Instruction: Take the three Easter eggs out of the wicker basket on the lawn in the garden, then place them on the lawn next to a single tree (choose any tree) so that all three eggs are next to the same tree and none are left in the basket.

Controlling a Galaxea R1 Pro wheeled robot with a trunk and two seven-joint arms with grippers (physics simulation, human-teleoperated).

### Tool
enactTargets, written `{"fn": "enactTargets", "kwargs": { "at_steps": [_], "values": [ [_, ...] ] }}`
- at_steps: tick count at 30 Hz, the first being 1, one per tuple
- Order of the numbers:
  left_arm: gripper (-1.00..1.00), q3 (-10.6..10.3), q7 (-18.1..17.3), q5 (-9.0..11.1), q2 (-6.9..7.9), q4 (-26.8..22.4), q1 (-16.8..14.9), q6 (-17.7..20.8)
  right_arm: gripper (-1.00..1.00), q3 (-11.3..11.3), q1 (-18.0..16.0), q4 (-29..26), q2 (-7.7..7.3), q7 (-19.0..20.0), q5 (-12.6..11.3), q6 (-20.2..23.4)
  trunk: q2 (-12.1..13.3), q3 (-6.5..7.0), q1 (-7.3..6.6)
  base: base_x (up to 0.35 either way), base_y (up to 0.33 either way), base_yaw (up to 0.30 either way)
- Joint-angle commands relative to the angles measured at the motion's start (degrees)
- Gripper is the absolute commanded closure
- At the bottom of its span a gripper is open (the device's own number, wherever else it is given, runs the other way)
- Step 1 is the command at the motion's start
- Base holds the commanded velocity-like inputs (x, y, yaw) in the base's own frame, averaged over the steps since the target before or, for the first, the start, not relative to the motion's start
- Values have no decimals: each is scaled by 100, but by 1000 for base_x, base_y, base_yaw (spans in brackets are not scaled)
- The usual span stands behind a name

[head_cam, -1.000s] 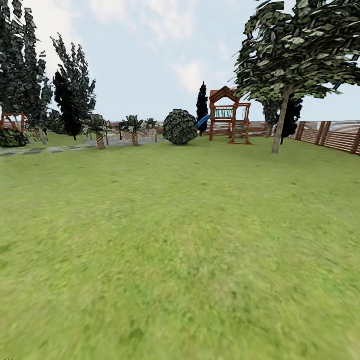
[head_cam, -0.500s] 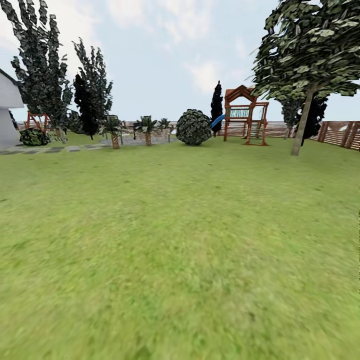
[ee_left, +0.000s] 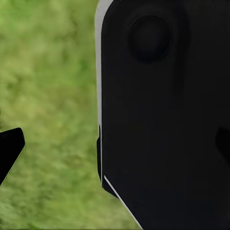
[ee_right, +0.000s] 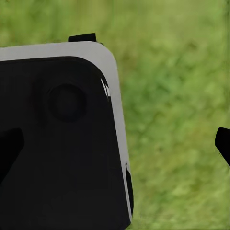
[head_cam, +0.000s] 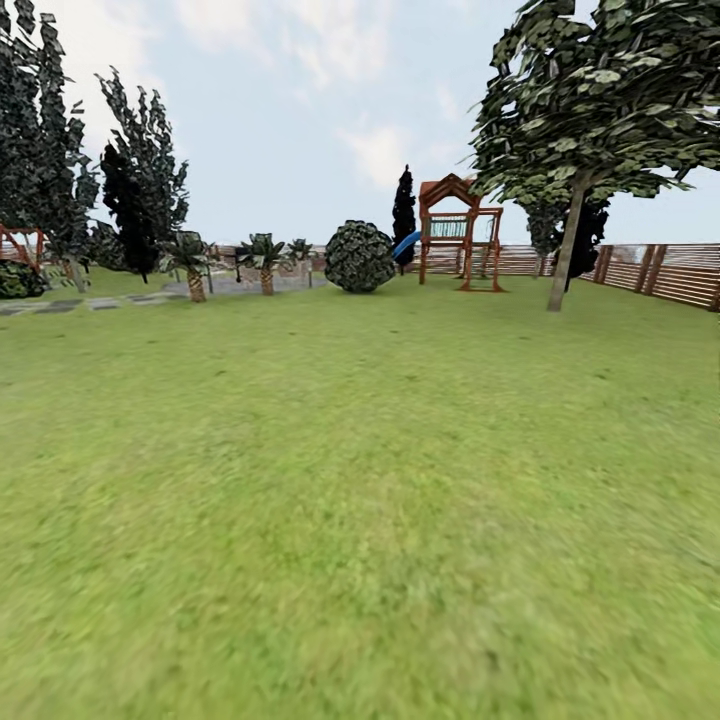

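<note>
Tree (head_cam: 566, 250) further left after camera swing right

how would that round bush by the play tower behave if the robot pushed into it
The bush would probably give at its surface, since its outline looks leafy. It sits broad and low on the lawn, so tipping or rolling seems unlikely. It looks as bulky as the play tower's base, so likely too heavy to shift.

Lawn (head_cam: 360, 480) stretches ahead to the far edge. Tree (head_cam: 566, 240) stands at right, fence (head_cam: 670, 270) behind it along the right side. Play tower (head_cam: 458, 232) sits left of the tree, a bush (head_cam: 359, 256) left of that. Palms (head_cam: 265, 262) line up further left, before the patio (head_cam: 60, 303). Tall trees (head_cam: 140, 190) at far left.
</note>
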Motion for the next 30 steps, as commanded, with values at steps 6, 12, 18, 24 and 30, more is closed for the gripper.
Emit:
{"fn": "enactTargets", "kwargs": {
  "at_steps": [6,12,18,24,30],
  "values": [
    [-100,3,1,3,0,-3,0,1,-100,1,-6,17,0,-1,-43,-19,-2,-4,3,322,0,-67],
    [-100,3,1,3,0,-3,0,1,-100,4,-8,17,0,-1,-40,-15,-2,-4,3,322,0,-261],
    [-100,3,1,3,0,-2,0,1,-100,0,-6,18,0,-1,-47,-14,-2,-4,3,322,0,-227],
    [-100,4,1,3,0,-3,0,1,-100,0,-6,17,0,-1,-47,-22,-2,-4,3,322,0,-28],
    [-100,5,1,3,0,-3,0,1,-100,-4,-7,17,0,-9,-40,-7,-2,-4,3,322,0,-125]
  ]
}}
